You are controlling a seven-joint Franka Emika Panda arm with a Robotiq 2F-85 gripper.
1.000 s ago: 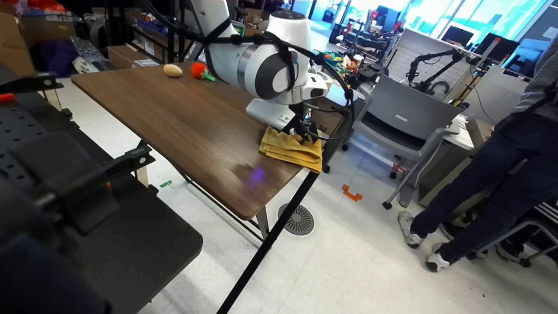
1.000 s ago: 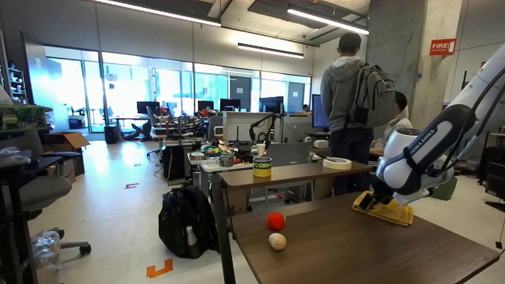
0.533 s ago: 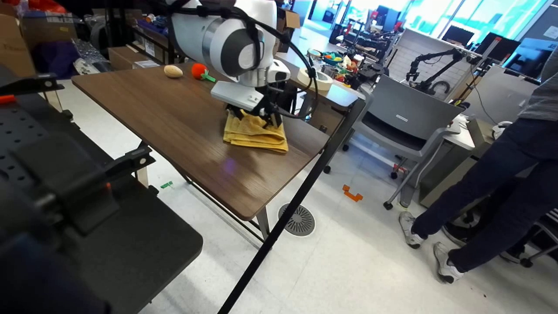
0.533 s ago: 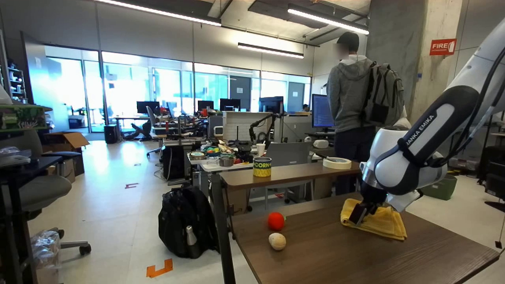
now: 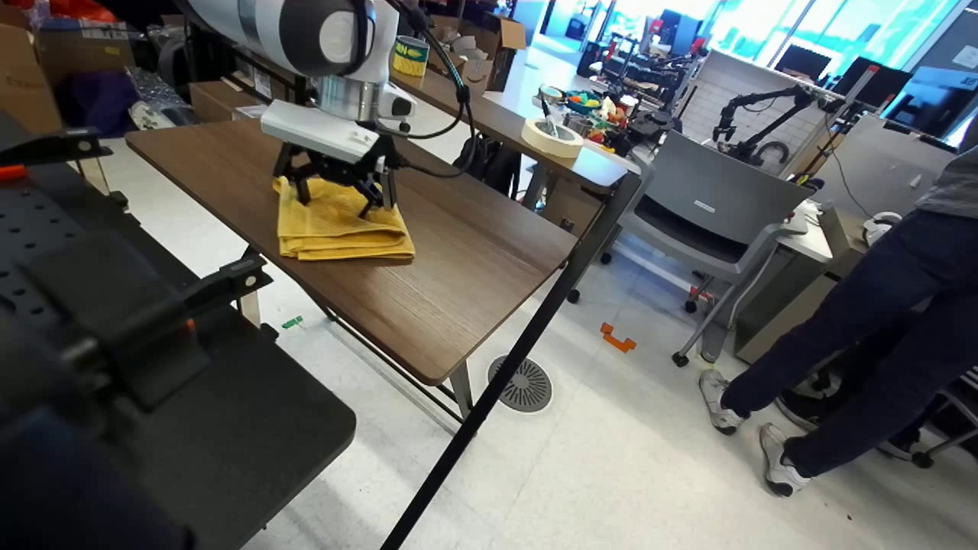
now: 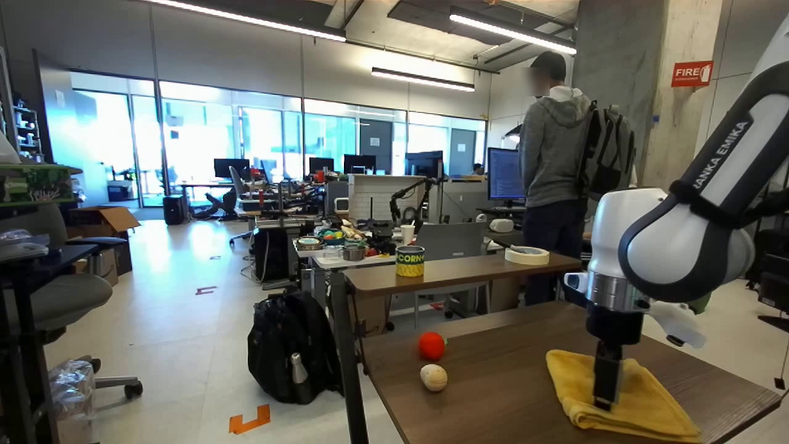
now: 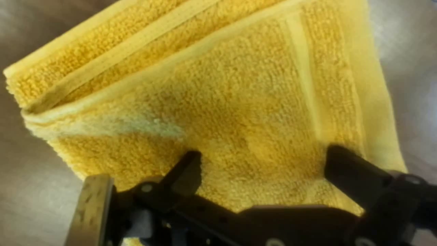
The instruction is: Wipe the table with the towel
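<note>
In the wrist view, the claw is shown spread apart on the towel; a red ball is seen only in an exterior view.

"FIRE" sign, "CORN" tin, "EMIKA" arm

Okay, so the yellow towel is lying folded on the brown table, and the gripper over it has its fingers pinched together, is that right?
Not quite: the gripper doesn't have its fingers pinched together; they stand wide apart, as the wrist view shows. The yellow towel is lying folded on the brown table, as you said.
</note>
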